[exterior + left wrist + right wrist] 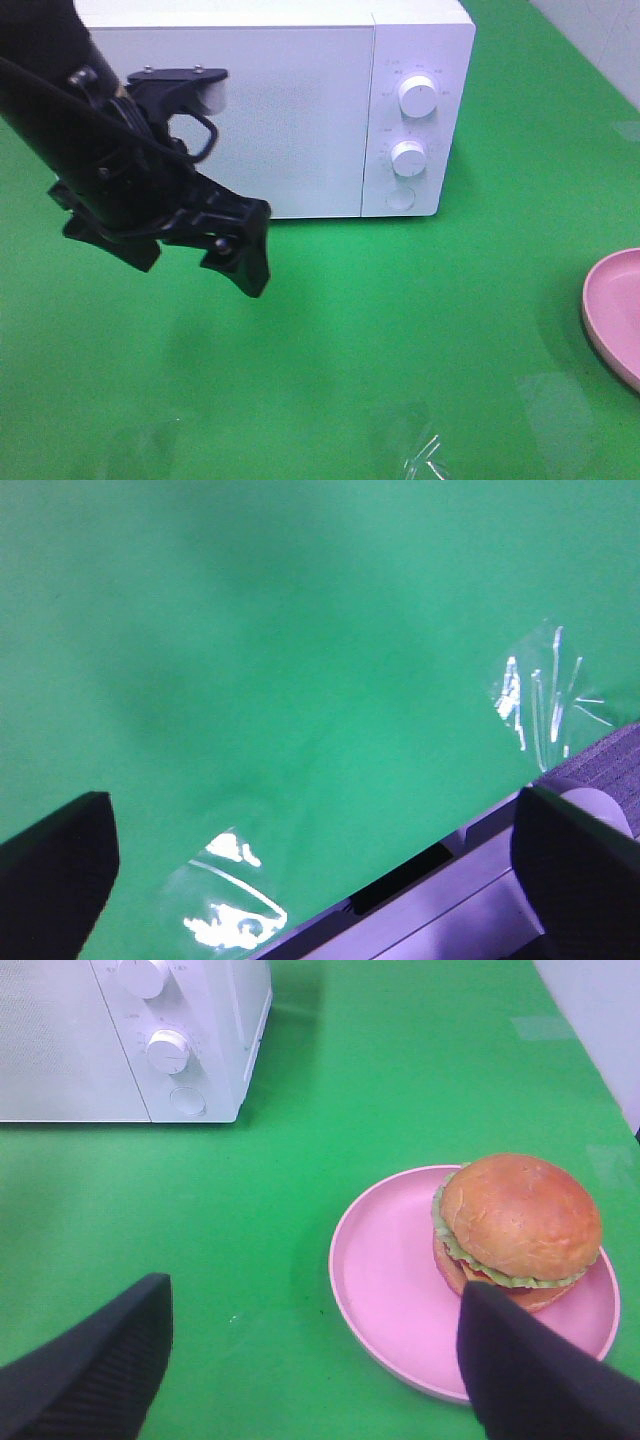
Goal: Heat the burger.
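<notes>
The burger, with a golden-brown bun and green lettuce, sits on the right part of a round pink plate on the green table. My right gripper hovers open just short of the plate, its dark fingers wide apart with nothing between them. The burger is outside the high view; only the plate's edge shows at the right border. The white microwave stands at the back with its door closed. My left gripper hangs open in front of the microwave's left side, over bare green table.
Two white knobs and a round button are on the microwave's right panel. Clear tape patches stick to the cloth near the table's front edge. A pale wall runs along the far right.
</notes>
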`<state>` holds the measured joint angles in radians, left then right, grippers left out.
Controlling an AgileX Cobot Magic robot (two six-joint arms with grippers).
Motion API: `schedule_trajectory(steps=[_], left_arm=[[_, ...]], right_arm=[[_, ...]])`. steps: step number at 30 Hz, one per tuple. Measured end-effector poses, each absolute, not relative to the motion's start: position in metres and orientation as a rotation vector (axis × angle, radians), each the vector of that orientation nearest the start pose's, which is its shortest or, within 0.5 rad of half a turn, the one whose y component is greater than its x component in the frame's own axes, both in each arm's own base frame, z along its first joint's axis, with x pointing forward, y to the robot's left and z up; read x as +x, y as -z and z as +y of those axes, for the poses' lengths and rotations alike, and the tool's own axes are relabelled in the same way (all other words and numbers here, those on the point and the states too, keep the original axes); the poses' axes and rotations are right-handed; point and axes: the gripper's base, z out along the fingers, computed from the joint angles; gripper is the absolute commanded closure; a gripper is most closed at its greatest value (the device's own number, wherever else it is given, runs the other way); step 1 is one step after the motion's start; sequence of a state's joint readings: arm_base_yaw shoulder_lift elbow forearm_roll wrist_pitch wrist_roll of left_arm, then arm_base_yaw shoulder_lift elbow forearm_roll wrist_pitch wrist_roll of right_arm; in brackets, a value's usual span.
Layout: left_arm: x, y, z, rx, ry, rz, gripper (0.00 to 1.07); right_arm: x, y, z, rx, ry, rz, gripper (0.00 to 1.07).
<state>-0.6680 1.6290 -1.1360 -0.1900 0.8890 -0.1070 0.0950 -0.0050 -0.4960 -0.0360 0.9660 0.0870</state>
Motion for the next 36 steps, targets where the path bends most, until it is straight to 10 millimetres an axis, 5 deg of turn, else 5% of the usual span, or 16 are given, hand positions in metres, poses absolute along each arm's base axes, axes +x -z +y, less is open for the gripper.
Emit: schedule_trajectory(steps=[4,10,11,19,21,36], left_arm=[[0.262,-0.252,-0.154,0.436,0.338,2.925,0.07],[0.269,-0.262,-0.107,0.285,0.298,2.994,0.07],[0.268,-0.268,-0.087,0.223,0.288,3.007,0.07],[0.256,-0.29,-0.037,0.037,0.236,2.976,0.07],[0.24,-0.292,-0.018,-0.036,0.205,2.967,0.07],[0.148,-0.275,-0.006,-0.096,0.187,2.89,0.07]], right_arm=[[-0.001,-0.284,-0.003,-0.008,-0.078,1.949,0.32],[-0.001,-0.284,-0.003,-0.008,-0.078,1.949,0.32],[-0.001,-0.284,-0.003,-0.008,-0.078,1.949,0.32],[-0.001,-0.284,-0.003,-0.008,-0.078,1.949,0.32],[-0.001,-0.284,-0.003,-0.008,-0.078,1.949,0.32],[-0.001,-0.284,-0.003,-0.008,-0.078,1.949,0.32]])
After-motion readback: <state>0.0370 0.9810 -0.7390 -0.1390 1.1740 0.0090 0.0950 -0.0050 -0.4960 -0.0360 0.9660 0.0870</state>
